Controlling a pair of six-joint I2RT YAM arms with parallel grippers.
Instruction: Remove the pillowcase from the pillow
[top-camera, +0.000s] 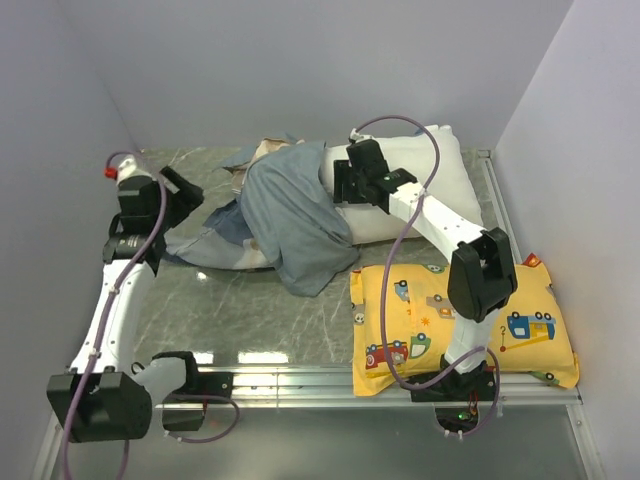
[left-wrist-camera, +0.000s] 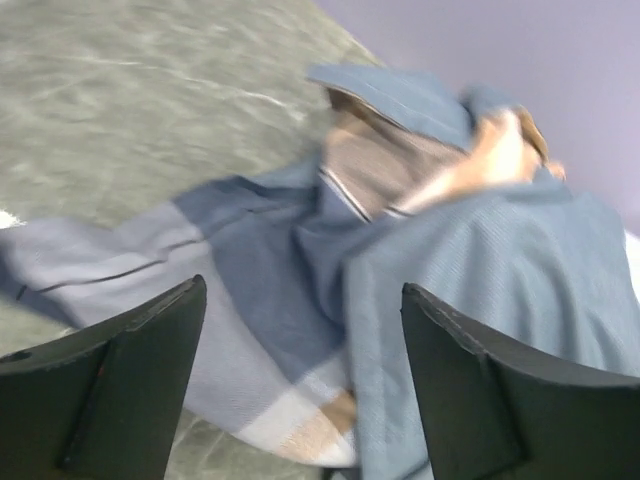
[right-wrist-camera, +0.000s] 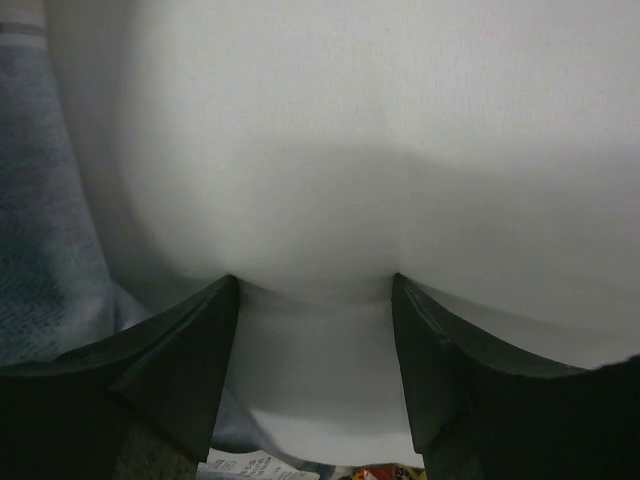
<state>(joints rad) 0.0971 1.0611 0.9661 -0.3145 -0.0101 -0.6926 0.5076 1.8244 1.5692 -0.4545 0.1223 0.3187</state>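
The pillowcase (top-camera: 290, 215) lies crumpled at the middle left, its dusty blue inside turned out, and it still laps over the left end of the white pillow (top-camera: 440, 170) at the back right. My left gripper (top-camera: 183, 195) is open and empty over the pillowcase's left end. In the left wrist view its jaws (left-wrist-camera: 302, 285) stand wide above the patchwork fabric (left-wrist-camera: 270, 290). My right gripper (top-camera: 342, 185) is open, with its fingertips pressed into the pillow beside the fabric edge. In the right wrist view the pillow (right-wrist-camera: 330, 150) bulges between the jaws (right-wrist-camera: 313, 279), with pillowcase (right-wrist-camera: 40, 200) at the left.
A yellow cartoon-vehicle pillow (top-camera: 460, 320) lies at the front right by the right arm's base. Grey walls close in the back and both sides. A metal rail (top-camera: 300, 385) runs along the near edge of the marbled table (top-camera: 250, 320).
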